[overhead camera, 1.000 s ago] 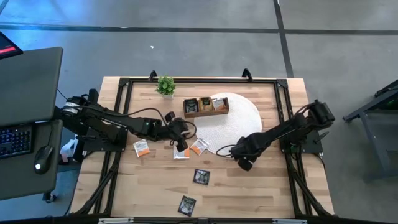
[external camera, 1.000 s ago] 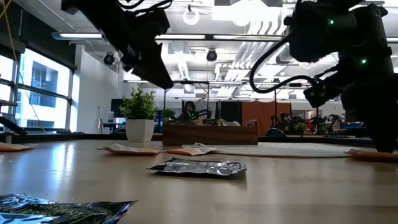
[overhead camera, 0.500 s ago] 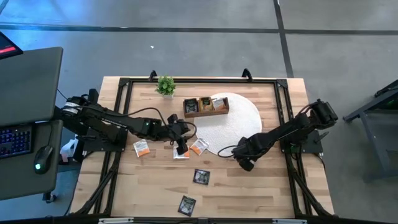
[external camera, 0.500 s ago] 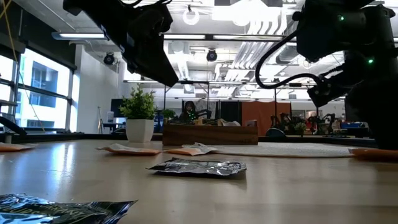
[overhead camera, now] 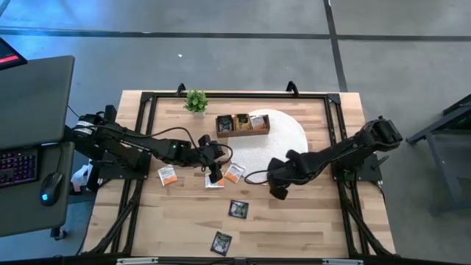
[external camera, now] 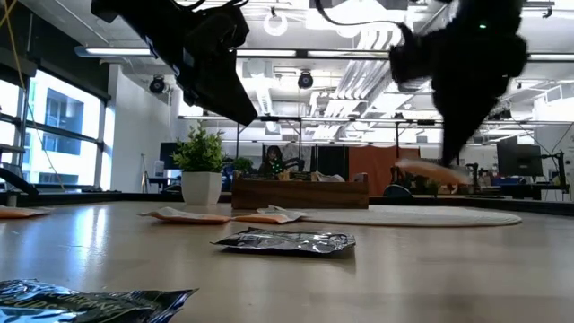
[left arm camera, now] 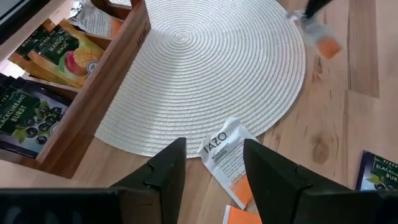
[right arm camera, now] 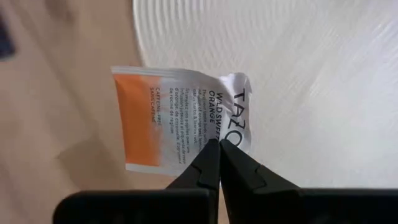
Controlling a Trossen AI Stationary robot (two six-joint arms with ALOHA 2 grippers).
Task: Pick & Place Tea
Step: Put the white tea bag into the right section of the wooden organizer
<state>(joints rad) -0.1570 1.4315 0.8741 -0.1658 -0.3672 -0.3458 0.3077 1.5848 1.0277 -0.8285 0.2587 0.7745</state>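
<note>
My right gripper [overhead camera: 275,190] hangs near the mat's near edge, shut on a white-and-orange tea sachet [right arm camera: 180,118], which shows lifted in the low view [external camera: 430,170]. My left gripper [overhead camera: 213,171] hovers open above another white-and-orange sachet [left arm camera: 225,149] that lies flat on the wood at the mat's rim, framed by the fingers in the left wrist view. More sachets lie flat on the table: white-and-orange ones [overhead camera: 167,174] [overhead camera: 235,173], black ones [overhead camera: 238,209] [overhead camera: 221,241]. The wooden tray [overhead camera: 243,124] at the back holds several sachets. My right gripper pinches the sachet between its two fingers toward one end of one edge [right arm camera: 210,134], on the white printed half, away from the orange half. The fingers point steeply down. The sachet is lifted clear of the table and juts out sideways from the fingertips, a little tilted.
The round white woven mat [overhead camera: 283,143] lies right of centre, the tray's right end on it. A small potted plant [overhead camera: 196,101] stands at the far edge. A black frame [overhead camera: 143,132] borders the table's sides. Bare wood lies along the near edge.
My right gripper has risen, swung toward the table's left and turned about. The white-and-orange sachet that lay flat on the table under it now hangs from its fingers, clear of the table. The tray has shifted slightly left.
</note>
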